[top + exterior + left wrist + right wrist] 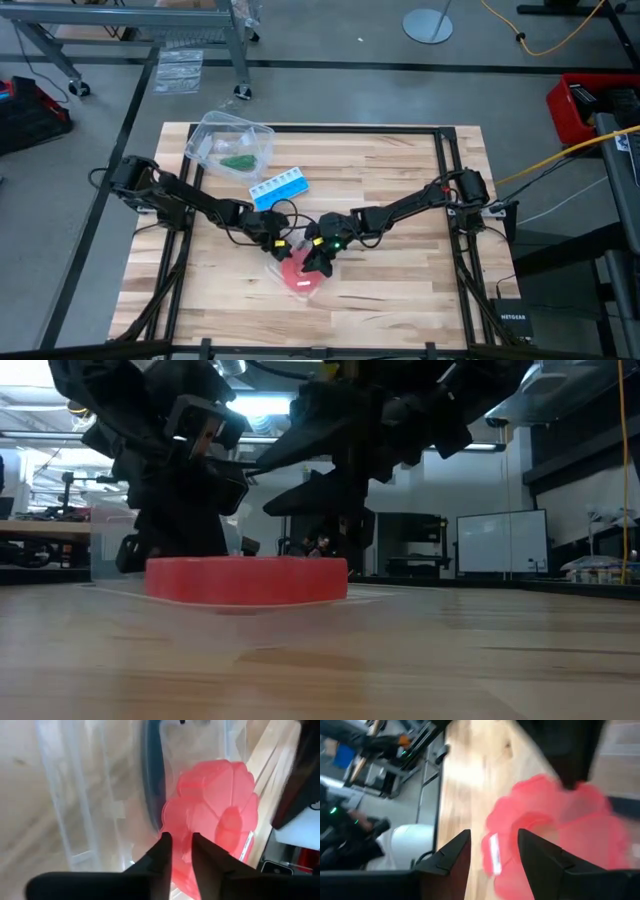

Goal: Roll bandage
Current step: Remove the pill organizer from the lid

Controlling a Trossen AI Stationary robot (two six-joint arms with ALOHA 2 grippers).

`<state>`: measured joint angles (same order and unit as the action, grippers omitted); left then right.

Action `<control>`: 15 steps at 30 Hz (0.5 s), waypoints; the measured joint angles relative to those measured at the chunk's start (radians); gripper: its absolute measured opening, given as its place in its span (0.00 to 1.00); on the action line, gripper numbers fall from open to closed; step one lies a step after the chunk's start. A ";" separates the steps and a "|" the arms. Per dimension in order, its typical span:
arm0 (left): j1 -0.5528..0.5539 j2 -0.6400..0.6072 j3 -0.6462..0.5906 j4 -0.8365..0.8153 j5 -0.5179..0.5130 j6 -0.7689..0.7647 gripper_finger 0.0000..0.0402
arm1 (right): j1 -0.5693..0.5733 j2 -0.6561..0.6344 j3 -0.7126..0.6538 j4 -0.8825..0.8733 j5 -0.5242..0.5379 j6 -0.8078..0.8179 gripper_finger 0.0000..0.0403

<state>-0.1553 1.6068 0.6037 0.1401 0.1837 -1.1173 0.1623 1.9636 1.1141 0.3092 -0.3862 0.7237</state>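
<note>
The dark green bandage (240,160) lies bundled on the bottom of a clear plastic tub (262,132) at the table's far left, and no gripper is near it. A red, flower-shaped round disc (300,270) lies flat near the table's middle, on a clear lid (100,815). My left gripper (181,840) slants down at the disc's left rim, with only a narrow gap between its fingers. My right gripper (492,840) hangs open just above the disc (555,835), coming from the right. My left gripper comes slanting down from the table's left, with its fingertips (165,842) at the red disc's rim (182,860), which shows in the gap between them. I cannot tell whether they touch the rim. The disc lies flat (245,580).
A blue-and-white pill box (278,187) lies just beyond the two grippers, between them and the tub. Black frame rails (445,200) run along the table's sides. Bare wood lies near the front edge and on the right half.
</note>
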 joint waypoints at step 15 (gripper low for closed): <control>0.199 -0.171 -0.005 -0.338 -0.010 0.216 0.00 | -0.073 -0.001 0.000 0.002 -0.057 -0.026 0.42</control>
<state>0.0440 1.4363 0.5988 -0.1979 0.1734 -0.9013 0.0890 1.9625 1.1141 0.3113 -0.4430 0.6979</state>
